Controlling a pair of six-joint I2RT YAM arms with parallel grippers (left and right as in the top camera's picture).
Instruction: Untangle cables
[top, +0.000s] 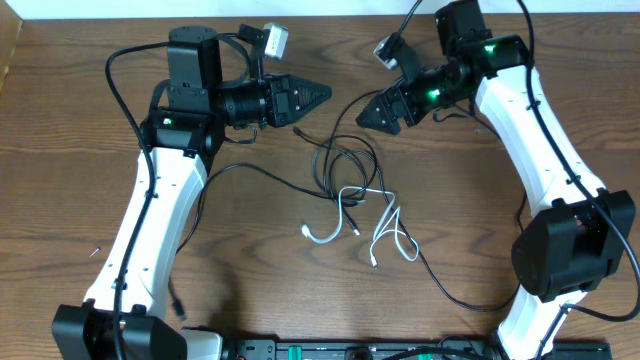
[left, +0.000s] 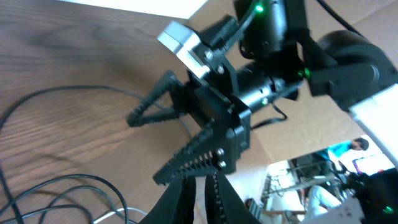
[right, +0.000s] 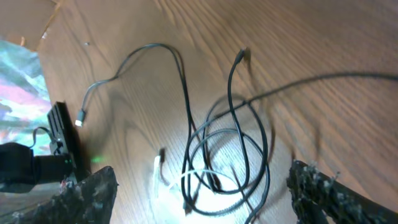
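Observation:
The black cable (top: 345, 160) lies in loose tangled loops at mid-table, with strands running left and down to the right. The white cable (top: 340, 215) lies crossed with it just below. My left gripper (top: 320, 95) is shut and empty, above and left of the tangle. My right gripper (top: 366, 113) is open and empty, hovering above the tangle's upper right. In the right wrist view the black loops (right: 230, 124) and the white cable (right: 158, 177) lie between my spread fingers (right: 202, 171). The left wrist view shows my own fingers (left: 202, 199), the right gripper (left: 149, 146) and black loops (left: 62, 186).
A black power strip (top: 330, 350) lies along the table's front edge between the arm bases. Thick black arm wires hang beside both arms. The brown wooden table (top: 80, 150) ends at a pale wall at the back.

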